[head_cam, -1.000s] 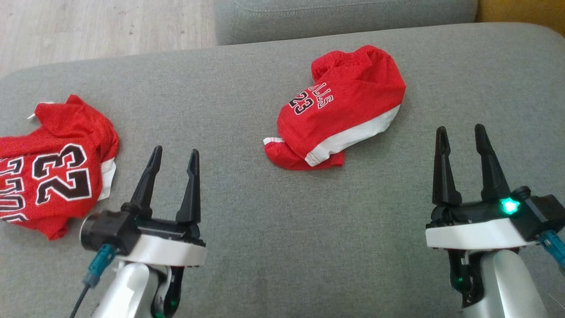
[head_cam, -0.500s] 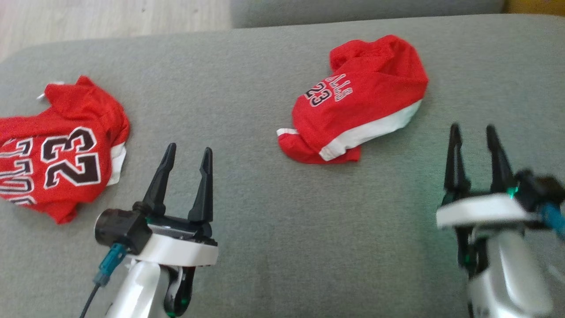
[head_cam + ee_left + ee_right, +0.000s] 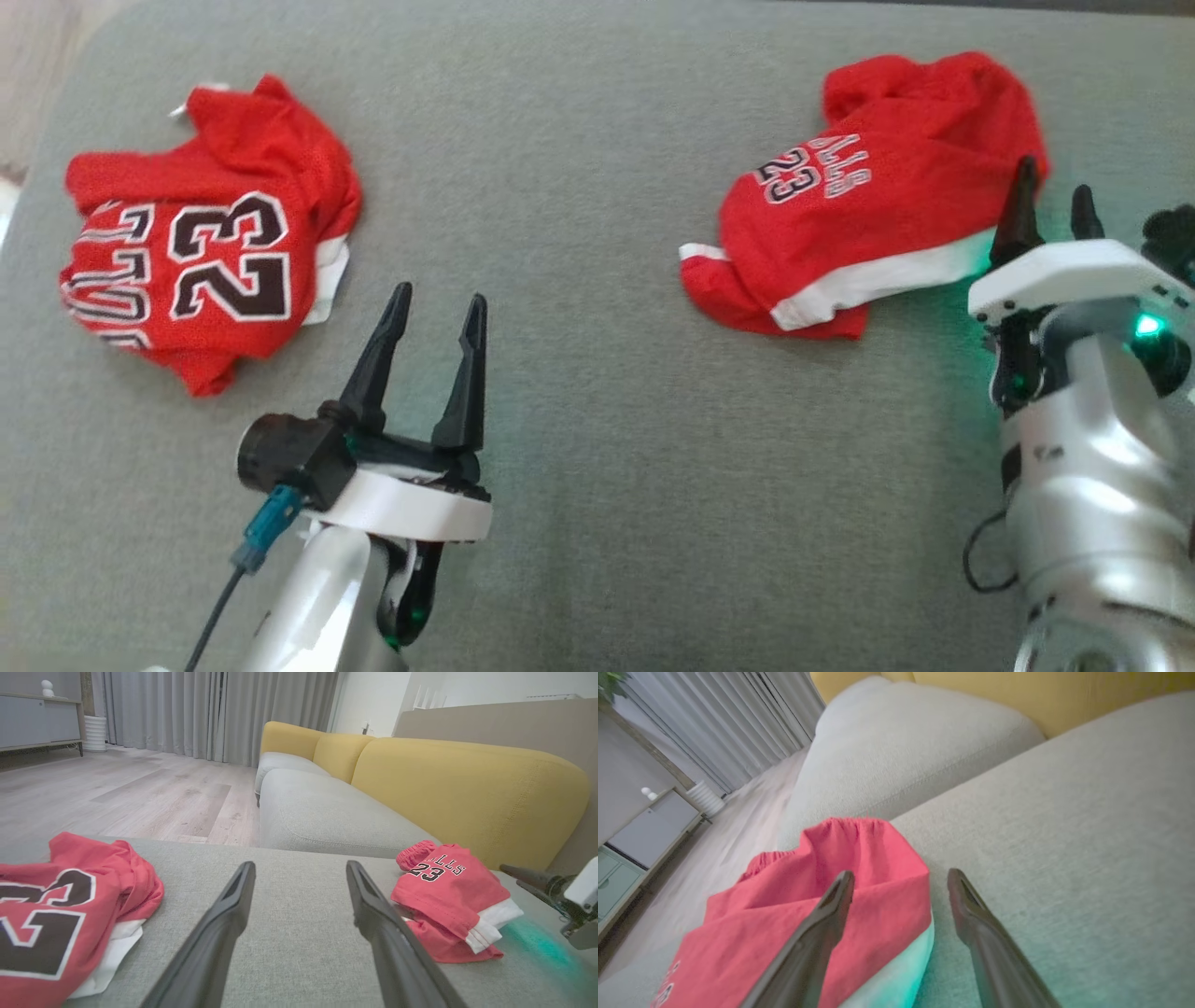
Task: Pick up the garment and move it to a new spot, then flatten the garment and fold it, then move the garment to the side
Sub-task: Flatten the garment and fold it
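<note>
The red shorts [image 3: 868, 215] lie crumpled near the far edge of the grey sofa cushion [image 3: 597, 448], right of centre. They look light, soft and floppy, so I would pinch the white-banded hem nearest the right gripper [image 3: 1055, 177], whose fingers stand wide at that edge. The left gripper [image 3: 441, 293] hovers wide too, empty, near the middle

- We see the jersey [image 3: 117, 877] cut off by the left wrist view's edge.
- We find the shorts [image 3: 868, 224] partly covered by the right gripper [image 3: 1054, 179].
</note>
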